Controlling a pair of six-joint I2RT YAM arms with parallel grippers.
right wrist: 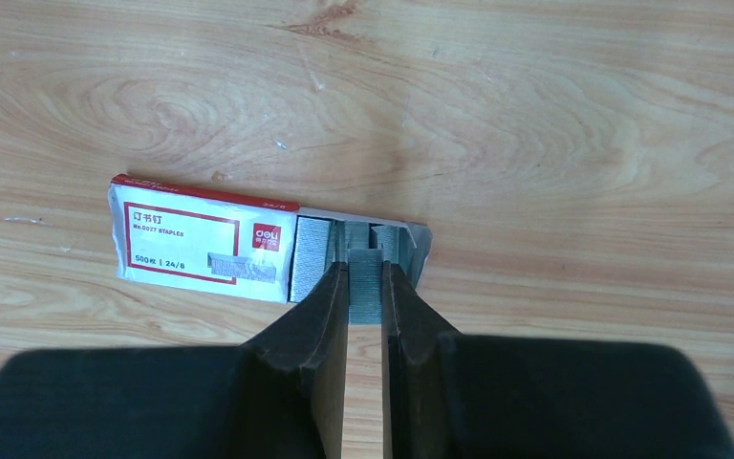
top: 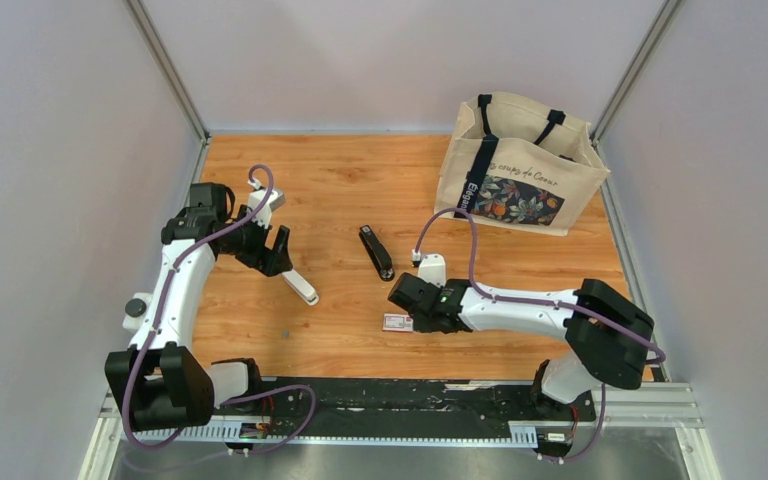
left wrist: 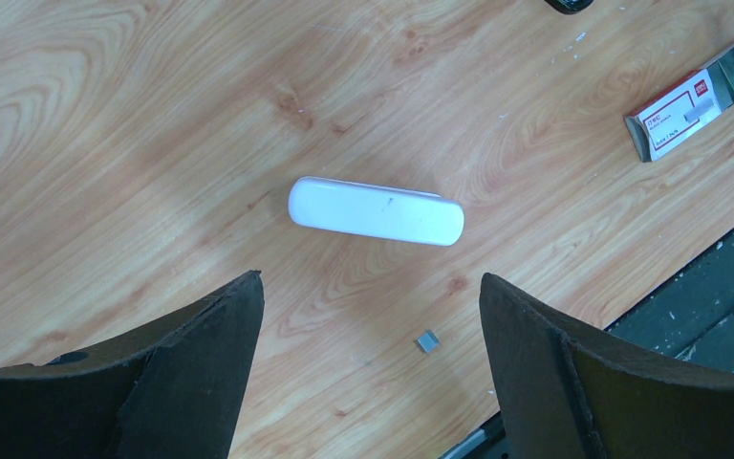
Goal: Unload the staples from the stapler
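The right hand point(right wrist: 366, 268) is closed almost fully, its flat black fingers point(right wrist: 320, 316) pinching a ribbed silver-grey strip of staples point(right wrist: 365, 296) at the open end of the box point(right wrist: 201, 249). More grey rows lie packed inside that end, on either side of the pinched strip. The box is a small flat card carton, white with a red border and printed label, lying on the counter point(top: 340, 180), whose wood shows orange-brown looping grain. Just beyond the box, away from the arms, lies the stapler point(top: 376, 252), slim, black and glossy. Left of the box rests a smooth white oblong point(left wrist: 376, 210) with rounded ends. The left hand point(left wrist: 371, 279) hovers over that oblong with its matte black fingers spread wide and holding nothing. A tiny square grey bit point(left wrist: 427, 340) lies near the oblong on its near side, apart from it. Well beyond the box, to its right, a beige canvas tote point(top: 520, 165) stands upright, with dark straps and a floral panel.
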